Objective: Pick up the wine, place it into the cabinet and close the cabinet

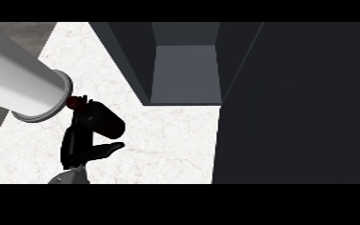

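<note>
1. White marbled worktop (169, 143) is filling the lower middle of the head view, running up to the foot of a dark grey cabinet (184, 71).
2. The cabinet is standing open, showing a bare grey inner floor between dark side walls.
3. Its door (288, 105) is hanging wide as a broad dark panel that is covering the right side of the view.
4. A pale grey cylinder is slanting in large from the upper left edge and ending in a flanged base.
5. Below the base, the black left hand (79, 145) is hanging over the worktop, to the left of the cabinet opening and apart from it.
6. Its fingers are open beside the wine (72, 103), and the thumb (109, 148) is jutting out to the right.
7. The wine is standing on the worktop by that hand at the left of the view, outside the cabinet. Its dark red tip is showing just beside the base, and its dark body is running down and right from there.
</note>
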